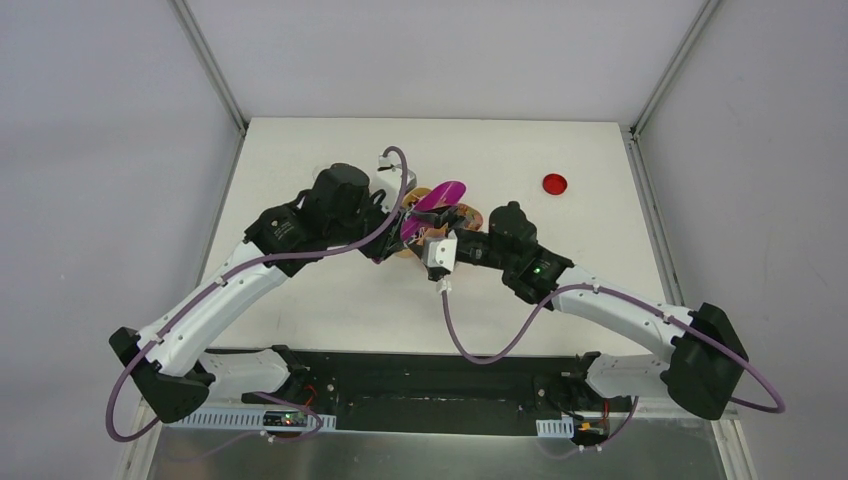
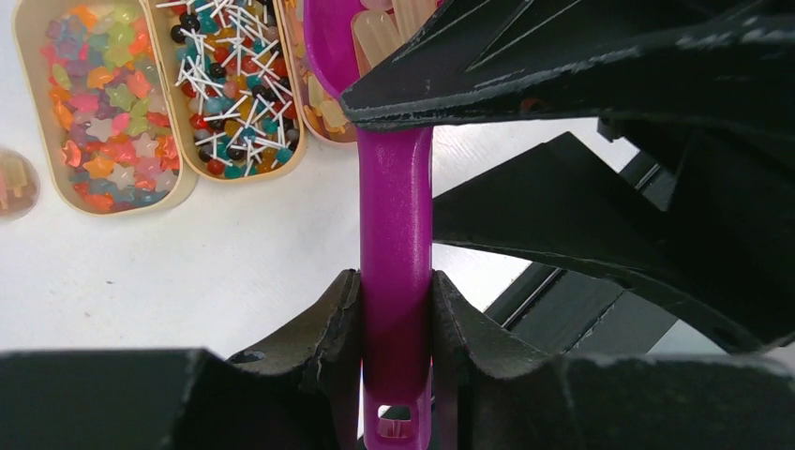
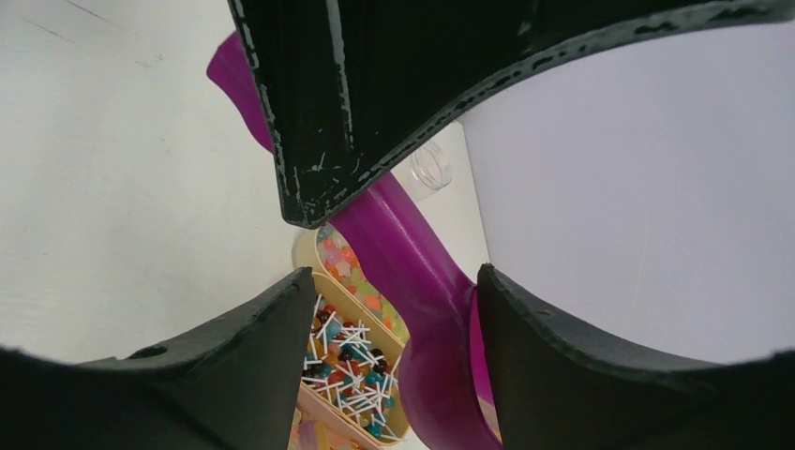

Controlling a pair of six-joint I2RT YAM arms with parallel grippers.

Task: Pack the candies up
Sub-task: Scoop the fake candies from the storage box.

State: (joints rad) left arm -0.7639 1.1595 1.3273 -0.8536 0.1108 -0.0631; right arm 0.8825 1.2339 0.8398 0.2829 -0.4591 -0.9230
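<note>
At the left gripper [image 2: 396, 295], finds both fingers [image 2: 323, 328] set narrow and pressed against the two sides of a magenta scoop [image 2: 396, 216], gripping its handle. Straight ahead of the fingertips, notes the handle running to the bowl, partly covered by a black part of the other arm. Ahead and to the left of the fingers, records three beige trays [image 2: 187, 183] side by side on the white table [image 2: 234, 262], holding the candies [image 2: 103, 94]: mixed bright star-shaped bits in the leftmost tray, white-stick pieces with red and dark heads in the middle one, pale orange-yellow pieces in the one under the scoop bowl.

At the right gripper [image 3: 394, 272], finds the fingers [image 3: 253, 366] standing wide apart, clamping nothing. Places the scoop in the gap, nearer the right-hand finger; cannot determine contact. Beyond the gap, sees the same trays. Well off to the right of both grippers, logs a red disc [image 1: 554, 183].
</note>
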